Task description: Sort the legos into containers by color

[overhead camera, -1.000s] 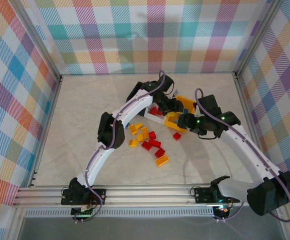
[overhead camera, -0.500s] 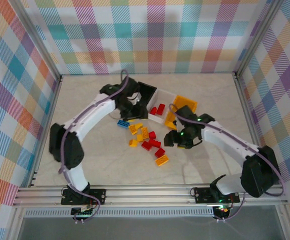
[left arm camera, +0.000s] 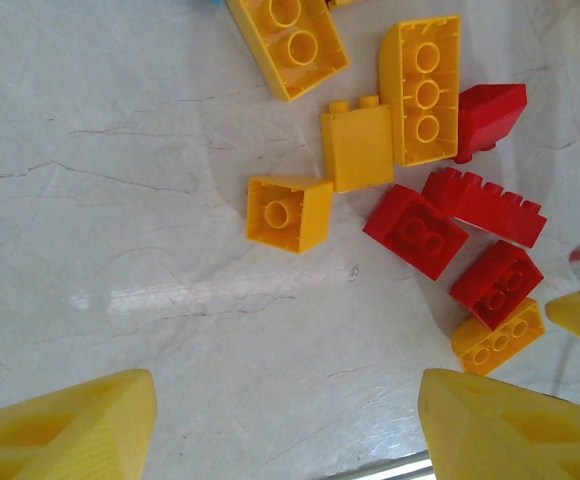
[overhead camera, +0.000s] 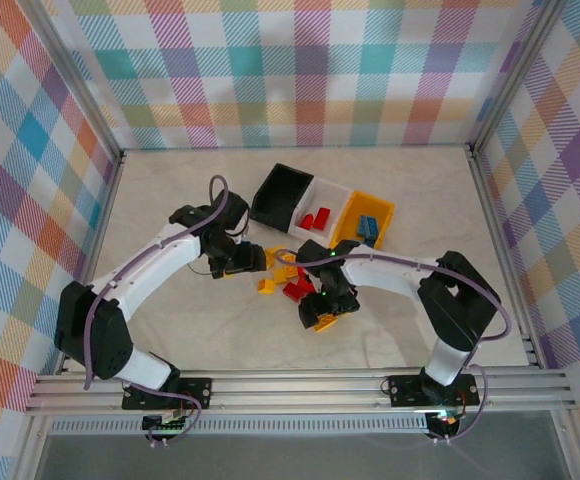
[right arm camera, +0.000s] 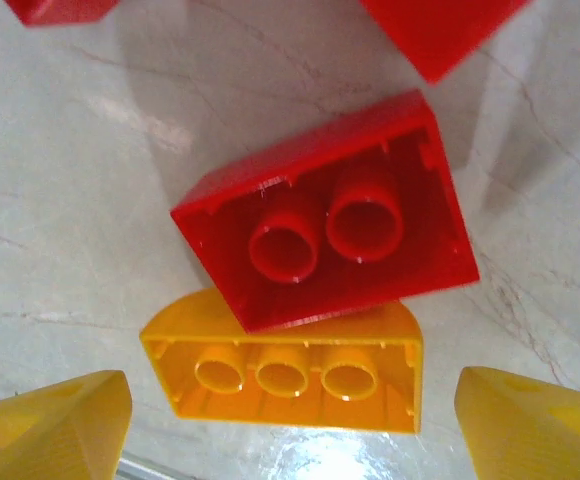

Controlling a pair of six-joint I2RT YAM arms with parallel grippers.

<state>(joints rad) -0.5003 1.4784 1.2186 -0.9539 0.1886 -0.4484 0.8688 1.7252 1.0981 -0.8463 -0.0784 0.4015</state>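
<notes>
Marble-patterned table (overhead camera: 155,190) lies bare along its left side and near edge, with open room up to the checked walls (overhead camera: 30,180). Left gripper (left arm camera: 288,425) hangs spread and empty over bare surface beside the loose legos (overhead camera: 290,290). Right gripper (right arm camera: 290,425), also spread, sits above a red brick (right arm camera: 330,215) touching a yellow brick (right arm camera: 290,375). Behind stand the black bin (overhead camera: 280,190), the white bin (overhead camera: 330,195) holding red bricks, and the yellow-orange bin (overhead camera: 382,210) holding blue ones. From above, the arms cover part of the pile, and the wrist views crop several bricks.
</notes>
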